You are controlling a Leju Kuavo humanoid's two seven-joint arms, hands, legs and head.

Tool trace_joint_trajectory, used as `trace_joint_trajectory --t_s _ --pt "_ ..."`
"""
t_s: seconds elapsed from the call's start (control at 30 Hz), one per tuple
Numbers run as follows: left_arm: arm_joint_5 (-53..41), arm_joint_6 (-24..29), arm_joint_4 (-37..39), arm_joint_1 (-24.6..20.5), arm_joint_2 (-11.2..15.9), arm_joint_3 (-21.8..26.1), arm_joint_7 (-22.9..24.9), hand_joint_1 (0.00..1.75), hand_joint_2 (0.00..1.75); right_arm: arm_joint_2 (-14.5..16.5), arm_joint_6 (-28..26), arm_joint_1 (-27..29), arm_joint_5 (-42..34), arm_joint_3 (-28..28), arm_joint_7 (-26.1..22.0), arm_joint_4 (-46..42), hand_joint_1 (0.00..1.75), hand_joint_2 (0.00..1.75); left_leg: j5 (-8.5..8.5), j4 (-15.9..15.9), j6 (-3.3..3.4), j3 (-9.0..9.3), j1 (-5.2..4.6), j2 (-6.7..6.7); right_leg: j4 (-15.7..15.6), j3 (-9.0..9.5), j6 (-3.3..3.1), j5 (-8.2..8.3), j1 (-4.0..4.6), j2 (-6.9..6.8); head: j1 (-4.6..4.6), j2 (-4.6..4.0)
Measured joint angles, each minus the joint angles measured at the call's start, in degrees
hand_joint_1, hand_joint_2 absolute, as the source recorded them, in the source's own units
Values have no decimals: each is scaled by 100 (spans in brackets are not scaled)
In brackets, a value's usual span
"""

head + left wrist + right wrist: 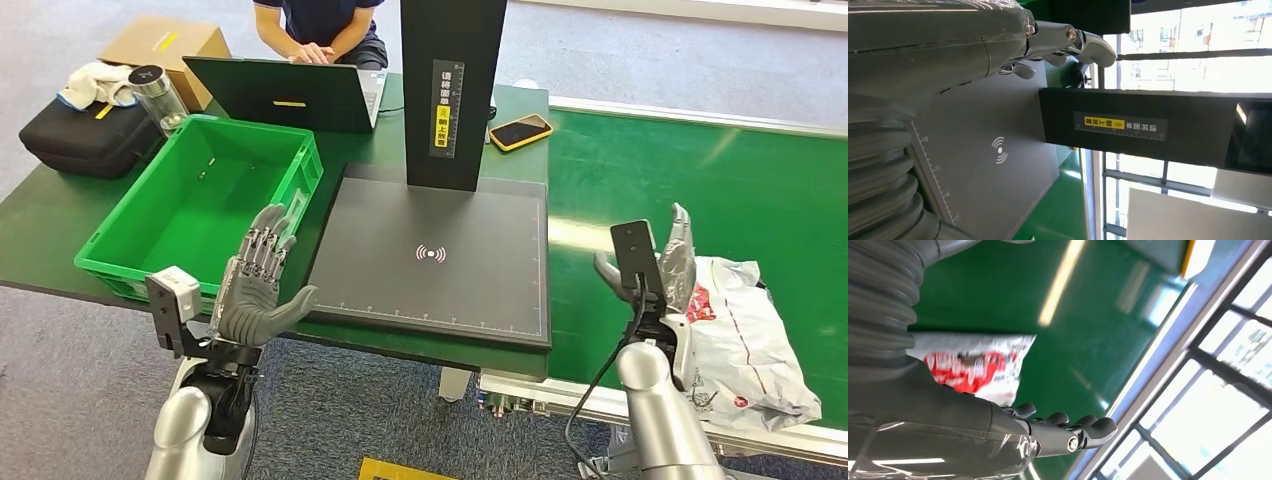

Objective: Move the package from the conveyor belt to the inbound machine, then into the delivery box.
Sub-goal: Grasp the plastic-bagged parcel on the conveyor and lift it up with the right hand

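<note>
Right hand, fingers spread and empty, stands beside the package on the conveyor belt, poised for pickup; left hand, likewise unclenched, waits at nine o'clock of the inbound machine.

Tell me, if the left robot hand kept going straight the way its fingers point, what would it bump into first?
Probably the green crate. The left robot hand is open, fingers aimed up and away toward the crate's near corner beside the black scanner plate. Depth is unclear from above, so it might pass over the rim.
</note>
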Motion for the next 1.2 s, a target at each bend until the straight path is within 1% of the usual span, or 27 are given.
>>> trace_joint_trajectory --t_s 0.13,0.2,0.27,0.37,0.43,0.57,0.73,0.83,0.9,1.0,1.2 --pt "85 1 100 -101 27 -74 -13 0 175 -368 2 -401 376 -200 557 944 0 175 0 1 0 -3 0 -4 0 -1 0 0 0 -3 0 -1" --pt "114 1 154 -137 42 -100 -21 0 175 -508 63 -511 477 -268 734 1321 0 175 0 0 0 -6 0 -5 0 -2 0 0 0 -4 1 0" --pt "129 1 199 -164 50 -108 -27 0 175 -599 116 -582 549 -311 860 1600 0 175 -1 0 0 -6 0 -4 0 -4 0 0 1 -2 -1 -1" --pt "148 1 257 -203 57 -114 -36 0 175 -691 420 -676 761 -332 1272 1993 0 175 0 -1 0 -6 1 -4 0 -6 -1 -1 2 -2 -1 -1" --pt "154 9 291 -226 60 -113 -39 0 175 -718 569 -686 934 -331 1547 2214 0 175 0 -3 0 -6 2 -5 0 -6 -1 -1 3 -4 -1 -1" --pt "151 52 315 -229 66 -108 -39 0 175 -702 636 -548 1278 -323 2075 2481 0 175 0 -4 0 -9 2 -5 0 -7 -1 -1 3 -3 -1 -1" --pt "123 63 315 -222 74 -100 -28 0 175 -658 663 -398 1524 -315 2477 2587 0 175 0 -4 0 -9 2 -5 0 -9 -1 -2 2 -4 1 -1" --pt "65 42 315 -195 73 -97 8 0 175 -648 733 -245 1924 -338 3009 2587 0 175 -1 -4 0 -9 1 -7 -1 -7 -1 -2 2 -9 0 -1" --pt "41 34 315 -166 72 -96 34 0 175 -645 808 -133 2248 -384 3258 2590 0 175 -1 -4 0 -9 1 -6 -1 -8 -1 -2 1 -9 -1 -1" --pt "38 33 313 -137 68 -95 69 0 175 -649 920 -71 2497 -500 3334 2660 0 175 -1 -3 0 -7 1 -5 -2 -7 -1 -2 2 -7 -1 -2" --pt "38 33 310 -115 67 -92 91 0 175 -656 967 -93 2532 -666 3336 2789 0 175 0 -2 1 3 2 -6 -4 7 0 -2 2 -8 -1 -1"
